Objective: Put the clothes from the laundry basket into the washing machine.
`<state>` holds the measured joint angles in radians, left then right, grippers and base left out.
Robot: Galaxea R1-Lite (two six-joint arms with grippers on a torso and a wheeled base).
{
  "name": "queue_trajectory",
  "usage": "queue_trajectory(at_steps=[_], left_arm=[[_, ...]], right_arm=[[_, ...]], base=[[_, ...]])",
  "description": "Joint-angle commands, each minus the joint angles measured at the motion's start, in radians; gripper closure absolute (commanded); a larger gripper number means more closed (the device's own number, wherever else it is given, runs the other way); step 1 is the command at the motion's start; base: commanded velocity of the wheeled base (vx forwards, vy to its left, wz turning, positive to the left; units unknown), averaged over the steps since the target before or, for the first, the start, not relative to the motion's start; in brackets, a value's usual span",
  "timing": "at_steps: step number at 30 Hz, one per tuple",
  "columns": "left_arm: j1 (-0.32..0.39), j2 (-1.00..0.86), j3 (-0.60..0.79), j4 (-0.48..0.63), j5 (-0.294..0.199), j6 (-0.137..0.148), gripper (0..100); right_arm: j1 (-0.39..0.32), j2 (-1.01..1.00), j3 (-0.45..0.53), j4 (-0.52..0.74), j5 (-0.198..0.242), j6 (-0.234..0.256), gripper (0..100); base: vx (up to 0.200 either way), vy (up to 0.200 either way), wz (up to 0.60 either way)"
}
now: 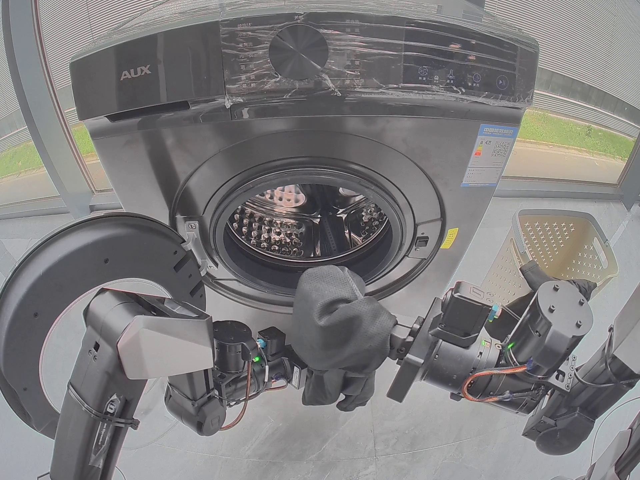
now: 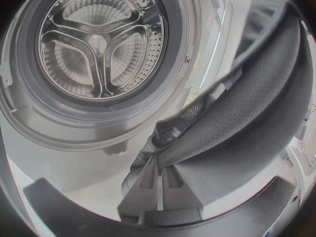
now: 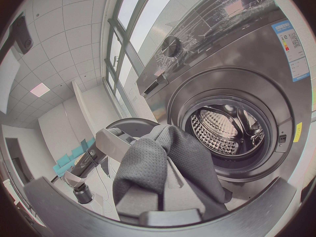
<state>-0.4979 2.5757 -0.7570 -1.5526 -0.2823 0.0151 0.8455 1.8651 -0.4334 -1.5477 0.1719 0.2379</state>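
A dark grey garment (image 1: 337,328) hangs in front of the washing machine's (image 1: 167,148) open drum (image 1: 307,225), just below the rim of the opening. My left gripper (image 1: 303,375) is shut on its lower left edge; the left wrist view has the fingertips (image 2: 154,171) pinching the cloth (image 2: 237,132) with the drum (image 2: 98,46) behind. My right gripper (image 1: 395,345) is shut on the garment's right side, and the cloth (image 3: 158,158) drapes over its fingers (image 3: 184,188). The laundry basket (image 1: 567,248) stands at the right with another dark piece (image 1: 533,275) hanging over its rim.
The round machine door (image 1: 87,261) stands swung open to the left, close beside my left arm. Grey floor (image 1: 400,441) lies below the grippers. Windows flank the machine on both sides.
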Motion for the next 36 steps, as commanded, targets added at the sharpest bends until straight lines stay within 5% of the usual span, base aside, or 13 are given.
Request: queue_trajectory(at_steps=[1, 11, 16, 19, 36], left_arm=[[0.032, -0.077, 0.021, -0.006, 0.028, -0.004, 100], [0.065, -0.424, 0.228, -0.003, 0.063, -0.012, 100], [0.065, -0.603, 0.338, -0.003, 0.051, -0.017, 100], [0.062, -0.715, 0.436, 0.0, 0.022, -0.046, 100], [0.067, -0.838, 0.403, 0.0, -0.001, -0.055, 100]], right_arm=[[-0.016, -0.009, 0.044, 0.0, -0.002, 0.0, 100], [-0.092, -0.014, 0.093, -0.002, -0.008, 0.008, 100], [-0.112, -0.02, 0.093, -0.002, -0.006, 0.014, 100], [-0.118, -0.021, 0.091, -0.002, -0.006, 0.023, 100], [-0.191, -0.02, 0.085, 0.0, -0.015, 0.075, 100]], base=[[0.0, 0.0, 0.0], [0.0, 0.0, 0.0], [0.0, 0.0, 0.0], [0.0, 0.0, 0.0], [0.0, 0.0, 0.0]])
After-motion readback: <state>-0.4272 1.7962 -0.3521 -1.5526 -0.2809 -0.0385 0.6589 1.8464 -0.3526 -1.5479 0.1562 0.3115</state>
